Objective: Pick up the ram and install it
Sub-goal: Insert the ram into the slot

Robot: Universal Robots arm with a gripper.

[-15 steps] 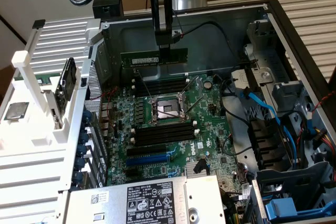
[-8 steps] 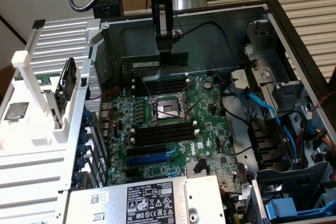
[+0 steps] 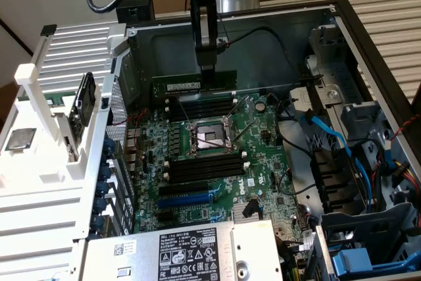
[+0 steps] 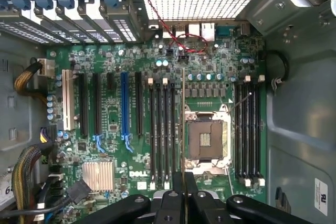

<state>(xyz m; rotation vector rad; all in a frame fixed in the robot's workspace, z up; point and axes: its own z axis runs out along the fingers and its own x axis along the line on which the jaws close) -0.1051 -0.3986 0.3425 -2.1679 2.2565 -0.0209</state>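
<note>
One ram (image 3: 191, 87) hangs on edge in the gripper (image 3: 208, 74), which pinches its top edge. It sits just over the slots (image 3: 200, 105) by the case wall (image 3: 276, 51), and we cannot tell if it touches them. We read "DELL" in white on the board (image 4: 137, 173) and on the label (image 3: 187, 255) of the power supply (image 3: 256, 235). The ram's pale sticker (image 3: 183, 86) is too small to read.

The ram (image 3: 184, 86) between the fingers (image 3: 208, 64), just above the black memory slots (image 3: 200, 106)
</note>
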